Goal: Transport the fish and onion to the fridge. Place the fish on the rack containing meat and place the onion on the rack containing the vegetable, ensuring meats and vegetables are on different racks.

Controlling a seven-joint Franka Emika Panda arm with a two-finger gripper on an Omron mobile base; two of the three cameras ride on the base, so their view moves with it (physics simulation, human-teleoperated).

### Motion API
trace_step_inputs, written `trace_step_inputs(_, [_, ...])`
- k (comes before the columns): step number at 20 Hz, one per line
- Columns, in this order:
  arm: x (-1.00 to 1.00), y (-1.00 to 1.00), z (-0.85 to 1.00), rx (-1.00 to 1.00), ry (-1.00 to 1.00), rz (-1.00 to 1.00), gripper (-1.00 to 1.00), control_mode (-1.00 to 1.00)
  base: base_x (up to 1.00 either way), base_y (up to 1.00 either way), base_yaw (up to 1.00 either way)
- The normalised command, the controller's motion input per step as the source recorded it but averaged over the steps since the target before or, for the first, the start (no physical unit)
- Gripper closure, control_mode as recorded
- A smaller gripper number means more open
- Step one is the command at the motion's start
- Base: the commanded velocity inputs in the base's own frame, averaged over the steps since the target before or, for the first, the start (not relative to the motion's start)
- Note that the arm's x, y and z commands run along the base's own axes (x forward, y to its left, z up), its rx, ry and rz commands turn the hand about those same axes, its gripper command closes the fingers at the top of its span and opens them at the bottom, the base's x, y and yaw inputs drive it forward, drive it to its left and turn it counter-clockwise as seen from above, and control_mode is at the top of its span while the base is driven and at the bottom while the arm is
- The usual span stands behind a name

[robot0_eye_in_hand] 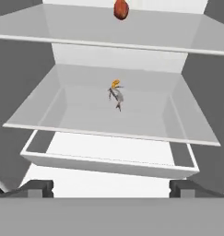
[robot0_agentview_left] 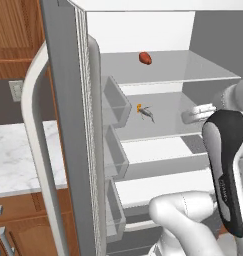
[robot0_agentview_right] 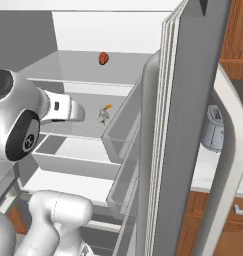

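On the fridge's (robot0_agentview_left: 68, 125) middle shelf the fish (robot0_eye_in_hand: 116, 95) lies beside an orange bit (vegetable?), gripper (robot0_eye_in_hand: 111, 186) spread empty — shelving the onion there risks mixing racks.

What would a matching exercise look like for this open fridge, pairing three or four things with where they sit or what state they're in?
Things:
1. small slender grey fish
2. dark red-brown oval lump
3. tall grey fridge door
4. robot gripper

Places or states:
A. on the top translucent shelf
B. jaws wide apart, holding nothing
C. swung open
D. on the second shelf, beside a small orange thing

Pairs: 1-D, 2-A, 3-C, 4-B
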Motion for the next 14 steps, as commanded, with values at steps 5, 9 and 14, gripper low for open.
trace_step_inputs(5, [-0.35,0.01,0.08,0.00,-0.12,0.03,-1.00,1.00,-0.60,0.20,0.03])
trace_step_inputs(9, [0.00,0.00,0.00,0.00,0.00,0.00,-1.00,1.00,-1.00,0.30,0.01])
trace_step_inputs(14, [0.00,0.00,0.00,0.00,0.00,0.00,-1.00,1.00,-1.00,0.10,0.00])
